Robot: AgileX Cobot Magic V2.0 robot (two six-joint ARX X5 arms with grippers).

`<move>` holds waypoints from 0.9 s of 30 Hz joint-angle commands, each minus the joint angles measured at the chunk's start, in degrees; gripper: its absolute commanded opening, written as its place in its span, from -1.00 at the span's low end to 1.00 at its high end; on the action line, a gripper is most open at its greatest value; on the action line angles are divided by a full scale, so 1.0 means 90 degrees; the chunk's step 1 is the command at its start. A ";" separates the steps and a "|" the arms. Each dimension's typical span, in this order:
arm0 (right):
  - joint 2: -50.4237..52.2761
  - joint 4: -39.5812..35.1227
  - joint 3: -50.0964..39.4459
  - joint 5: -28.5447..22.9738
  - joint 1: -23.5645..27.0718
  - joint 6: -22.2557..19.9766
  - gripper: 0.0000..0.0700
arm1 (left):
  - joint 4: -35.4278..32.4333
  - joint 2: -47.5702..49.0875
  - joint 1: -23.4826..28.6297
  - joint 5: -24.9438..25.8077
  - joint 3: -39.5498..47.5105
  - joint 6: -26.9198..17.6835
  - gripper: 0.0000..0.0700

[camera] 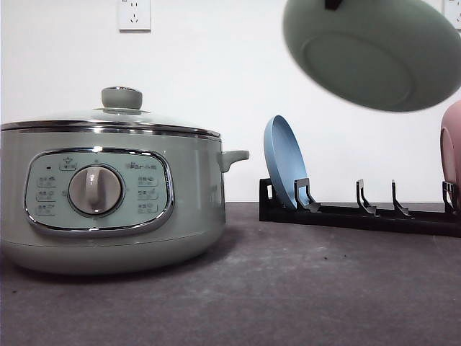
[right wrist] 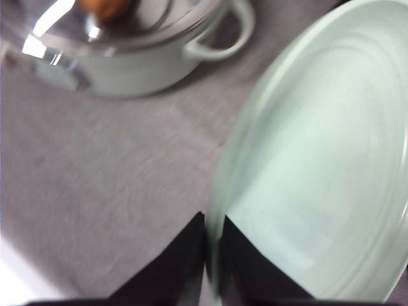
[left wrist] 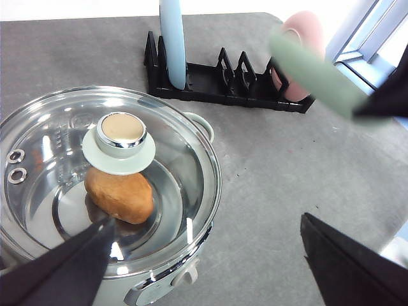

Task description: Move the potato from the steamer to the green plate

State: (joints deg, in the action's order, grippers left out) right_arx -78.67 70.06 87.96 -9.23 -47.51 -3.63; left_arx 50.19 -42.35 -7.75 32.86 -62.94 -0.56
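- Hanging in mid-air above the dish rack (camera: pixel 360 213), the green plate (camera: pixel 374 50) is carried tilted, its underside toward the front camera and its outline blurred.
- The right gripper (right wrist: pixel 213 248) has its dark jaws closed on the plate's rim, one on each face of the plate, as the right wrist view shows at close range.
- The potato (left wrist: pixel 120 193) lies inside the steamer (camera: pixel 108 194), on the floor of the pot beneath the glass lid (left wrist: pixel 166 166) (the lid is seated on the pot, its knob (left wrist: pixel 121 131) just above the potato in the left wrist view).
- The steamer stands on the left of the grey counter (camera: pixel 302 288), its control panel and dial (camera: pixel 95 189) facing the front camera, a side handle pointing toward the rack.
- The left gripper (left wrist: pixel 210 261) hovers above the near edge of the steamer, its jaws spread wide with nothing between them.
- A blue plate (camera: pixel 284 169) stands upright in the left end of the black rack; a pink plate (camera: pixel 452 144) stands at the far right end; the slots between them hold nothing.
- A wall socket (camera: pixel 134 14) sits on the white wall above the steamer.
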 commanded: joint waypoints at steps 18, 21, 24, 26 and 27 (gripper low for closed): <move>-0.0205 -0.1475 -0.2718 -0.0674 -0.1469 0.0269 -0.99 | -0.0053 -0.0034 -0.0017 0.0015 -0.0134 -0.0032 0.70; -0.0334 -0.1698 -0.2937 -0.0683 -0.1469 0.0264 -0.99 | -0.0053 -0.0034 -0.0017 0.0015 -0.0134 -0.0032 0.70; -0.0472 -0.1968 -0.3134 -0.0694 -0.1486 0.0258 -0.99 | -0.0053 -0.0034 -0.0017 0.0015 -0.0134 -0.0032 0.70; -0.0564 -0.2126 -0.3224 -0.0691 -0.1514 0.0259 -0.99 | -0.0053 -0.0034 -0.0017 0.0015 -0.0134 -0.0032 0.70; -0.0614 -0.2198 -0.3267 -0.0691 -0.1518 0.0258 -0.99 | -0.0053 -0.0034 -0.0017 0.0015 -0.0134 -0.0032 0.70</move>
State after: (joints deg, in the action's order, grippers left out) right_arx -83.03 51.08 58.12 -15.00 -60.26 -2.04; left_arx 50.19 -42.35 -7.75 32.86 -62.94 -0.56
